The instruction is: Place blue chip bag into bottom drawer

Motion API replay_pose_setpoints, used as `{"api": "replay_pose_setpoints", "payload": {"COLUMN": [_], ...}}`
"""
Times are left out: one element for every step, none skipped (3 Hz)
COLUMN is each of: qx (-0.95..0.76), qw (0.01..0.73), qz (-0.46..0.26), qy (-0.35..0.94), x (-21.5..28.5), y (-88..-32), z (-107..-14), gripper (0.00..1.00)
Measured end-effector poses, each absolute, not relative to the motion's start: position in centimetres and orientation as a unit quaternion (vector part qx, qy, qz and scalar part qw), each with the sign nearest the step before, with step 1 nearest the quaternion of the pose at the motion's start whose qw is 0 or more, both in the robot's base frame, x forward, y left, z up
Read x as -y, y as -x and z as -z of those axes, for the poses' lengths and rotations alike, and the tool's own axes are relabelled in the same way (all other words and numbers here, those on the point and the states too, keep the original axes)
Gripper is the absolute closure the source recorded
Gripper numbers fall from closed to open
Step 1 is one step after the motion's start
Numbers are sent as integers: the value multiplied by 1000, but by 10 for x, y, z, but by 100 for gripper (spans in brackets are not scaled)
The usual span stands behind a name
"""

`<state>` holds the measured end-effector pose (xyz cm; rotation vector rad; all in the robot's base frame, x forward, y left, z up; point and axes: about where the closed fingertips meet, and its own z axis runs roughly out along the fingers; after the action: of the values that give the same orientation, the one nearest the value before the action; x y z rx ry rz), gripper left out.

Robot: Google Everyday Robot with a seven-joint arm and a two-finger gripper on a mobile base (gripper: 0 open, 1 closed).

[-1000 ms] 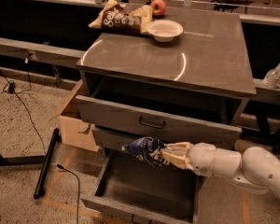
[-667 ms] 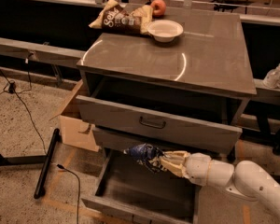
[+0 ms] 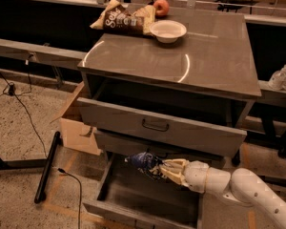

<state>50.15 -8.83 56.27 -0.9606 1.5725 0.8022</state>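
The gripper reaches in from the right at the end of a smooth, pale, rounded arm. Its tan fingers are pinched together on the near end of the blue chip bag, so the bag sticks out to the left of the fingertips with its long axis roughly level, in line with the arm. The bag is a small crumpled wad of dark navy foil with silvery glints, soft and light, likely to spring open a little once let go. It hangs in the air, tucked just under the front of the middle drawer above the gripper. The relation that matters is straight down: the open bottom drawer lies directly beneath gripper and bag, a wide, plain grey metal box with a flat dark floor and low walls, pulled well out towards the camera. By my reading the bag is already over the cavity, so what remains calls for a short lowering and a release, not more travel sideways. Higher above the gripper the top drawer also stands open, with a dark loop handle on its face. On the glossy cabinet top, far above, rest a brown chip bag, a white bowl and an apple.
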Motion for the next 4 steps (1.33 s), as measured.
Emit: {"api": "replay_pose_setpoints", "payload": {"qx": [-665, -666, -667, -670], "qw": [538, 538, 532, 522], "qz": [-325, -324, -334, -346], "qy": [403, 403, 401, 400], "x": [87, 81, 75, 70], "y": [-501, -503, -505, -507], "z": [-522, -465, -414, -366], "gripper": [100, 100, 100, 100]}}
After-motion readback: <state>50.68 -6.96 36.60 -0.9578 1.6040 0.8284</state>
